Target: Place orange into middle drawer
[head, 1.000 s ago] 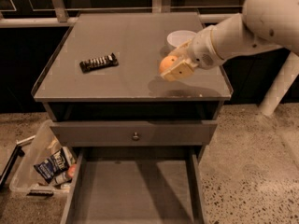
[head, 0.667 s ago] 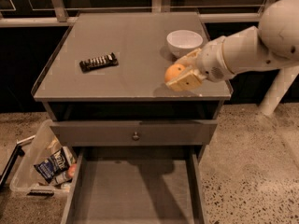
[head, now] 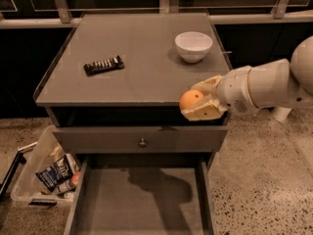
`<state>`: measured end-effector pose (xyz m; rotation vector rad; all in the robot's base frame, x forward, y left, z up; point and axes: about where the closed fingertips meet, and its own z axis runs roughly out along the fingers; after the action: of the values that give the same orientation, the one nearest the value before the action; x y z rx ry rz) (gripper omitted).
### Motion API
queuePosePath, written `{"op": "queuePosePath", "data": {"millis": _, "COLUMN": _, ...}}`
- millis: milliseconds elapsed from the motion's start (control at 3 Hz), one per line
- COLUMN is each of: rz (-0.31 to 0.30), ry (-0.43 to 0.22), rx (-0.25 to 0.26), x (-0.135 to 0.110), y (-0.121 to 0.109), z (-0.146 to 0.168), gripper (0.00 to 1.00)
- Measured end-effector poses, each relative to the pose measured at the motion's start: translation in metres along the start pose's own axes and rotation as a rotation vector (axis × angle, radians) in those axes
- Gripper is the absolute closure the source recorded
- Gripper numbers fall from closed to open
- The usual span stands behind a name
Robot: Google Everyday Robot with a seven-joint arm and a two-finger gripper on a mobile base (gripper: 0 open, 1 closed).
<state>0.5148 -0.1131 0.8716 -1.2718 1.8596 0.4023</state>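
The orange (head: 190, 99) is a small round fruit held between the cream fingers of my gripper (head: 194, 102). The gripper is shut on it, just past the cabinet top's front right edge, in front of the dark gap under the top. The white arm reaches in from the right. The middle drawer (head: 112, 204) is pulled open below, wide and shallow with a bare flat grey floor. The orange hangs above its right half, well above the floor.
A white bowl (head: 193, 45) stands at the back right of the cabinet top (head: 132, 43). A black ridged bar (head: 103, 65) lies at its left. A grey drawer with a round knob (head: 142, 142) is shut. A plastic bin (head: 44, 173) of packets sits on the floor left.
The gripper has carried the orange from over the cabinet top's right side toward the front, past the front edge and lower, over the open drawer.
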Motion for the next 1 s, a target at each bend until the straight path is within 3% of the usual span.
{"op": "queuePosePath", "data": {"millis": 333, "rz": 0.046, "ry": -0.005, "rx": -0.021, "x": 0.034, "y": 0.023, "z": 0.014, "gripper": 1.00}}
{"op": "queuePosePath", "data": {"millis": 1000, "rz": 0.058, "ry": 0.015, "rx": -0.040, "x": 0.041, "y": 0.027, "z": 0.027, "gripper": 1.00}}
